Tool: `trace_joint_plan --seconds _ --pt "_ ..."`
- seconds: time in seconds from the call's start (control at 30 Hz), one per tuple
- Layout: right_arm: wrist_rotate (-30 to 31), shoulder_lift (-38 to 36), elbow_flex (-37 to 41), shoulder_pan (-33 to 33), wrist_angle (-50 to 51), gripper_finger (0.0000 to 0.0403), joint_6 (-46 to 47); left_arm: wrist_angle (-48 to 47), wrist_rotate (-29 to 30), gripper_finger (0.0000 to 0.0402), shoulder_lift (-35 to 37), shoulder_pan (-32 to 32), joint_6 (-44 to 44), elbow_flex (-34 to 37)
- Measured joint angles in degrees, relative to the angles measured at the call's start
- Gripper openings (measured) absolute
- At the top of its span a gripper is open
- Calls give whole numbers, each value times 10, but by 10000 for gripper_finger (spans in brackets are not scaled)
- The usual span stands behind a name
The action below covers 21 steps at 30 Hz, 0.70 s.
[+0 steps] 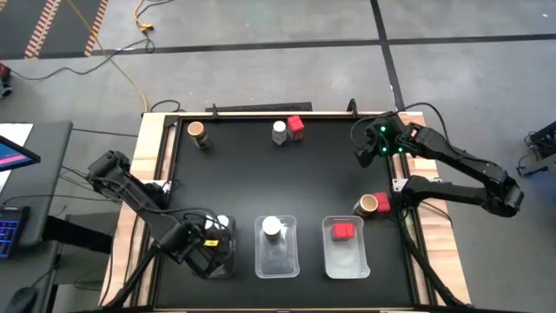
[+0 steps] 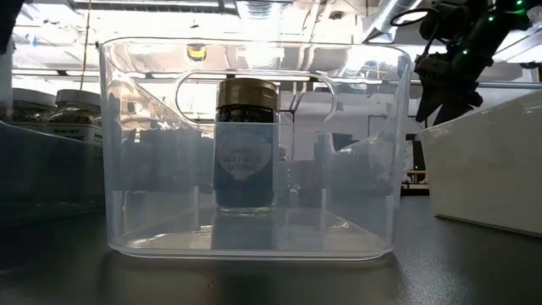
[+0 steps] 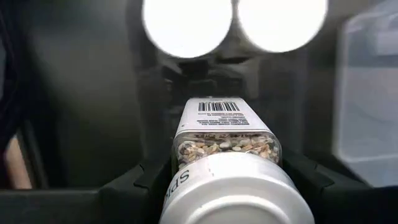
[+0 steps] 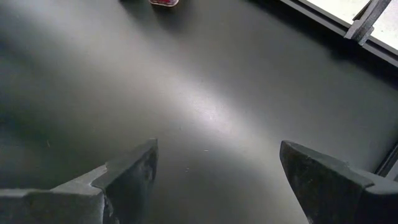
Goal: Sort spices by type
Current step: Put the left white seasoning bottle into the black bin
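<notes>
My left gripper (image 1: 211, 246) is at the table's near left, shut on a spice jar (image 3: 224, 140) with a white round cap (image 1: 222, 223) and seeds inside. A gold-capped jar (image 1: 273, 228) stands in the middle clear tray (image 1: 278, 265). A red-capped jar (image 1: 344, 231) stands in the right clear tray (image 1: 346, 268). At the far edge stand a tan-lidded jar (image 1: 197, 129), a white-capped jar (image 1: 279, 131) and a red-capped jar (image 1: 296, 123). My right gripper (image 1: 369, 149) hangs open over the far right, holding nothing. My left gripper pinches the jar's two sides just below the white cap (image 3: 186, 163) between its two fingers (image 3: 134, 186). It comes from above, pointing down. The jar hangs upright, cap toward the wrist. Whether its bottom touches anything, I cannot tell.
A tan-lidded jar (image 1: 369, 203) and a red-capped one (image 1: 383, 202) stand at the table's right edge by the right arm. In the low view the middle tray (image 2: 246, 237) fills the front, with a whitish tray (image 2: 491, 178) to its right.
</notes>
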<state>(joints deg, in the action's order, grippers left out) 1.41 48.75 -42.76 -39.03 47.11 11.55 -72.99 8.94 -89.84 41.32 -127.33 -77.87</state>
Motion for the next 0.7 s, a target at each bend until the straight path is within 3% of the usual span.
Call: trace_joint_plan --seconds 0.2,0.7 --pt "0 0 0 0 0 363 0 62 -18 198 15 -3 22 60" --pt "0 0 0 0 0 363 5 130 -27 197 18 -11 5 134"
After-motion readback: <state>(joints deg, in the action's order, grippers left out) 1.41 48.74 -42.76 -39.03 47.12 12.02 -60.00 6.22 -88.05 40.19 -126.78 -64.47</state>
